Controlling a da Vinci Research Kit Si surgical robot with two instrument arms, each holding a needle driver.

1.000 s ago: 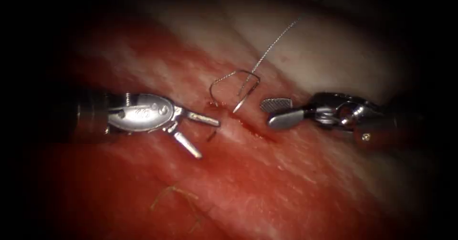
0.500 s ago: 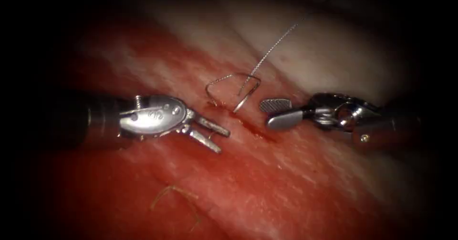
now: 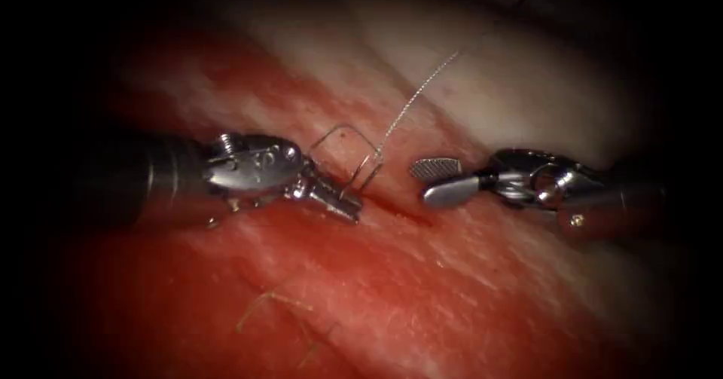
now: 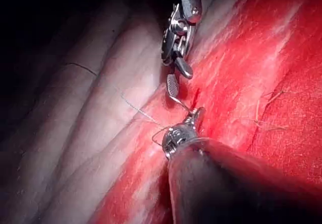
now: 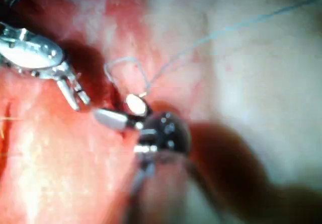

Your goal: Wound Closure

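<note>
Left gripper [image 3: 343, 202] moved right, now clamped on needle [image 3: 367, 172] near its tip | needle at cut [image 3: 399, 209], long axis slanting up-right | thread [image 3: 418, 96] trails up-right | right gripper [image 3: 431, 179] wide, empty, just right of needle | tissue [image 3: 452, 288]

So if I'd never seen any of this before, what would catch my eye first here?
Probably the two shiny metal tools facing each other over the glistening red tissue. The left gripper is shut on the thin curved needle at the cut, while the right gripper hangs open on the cut's right side, holding nothing. A pale thread runs up from the needle across the lighter tissue.
</note>
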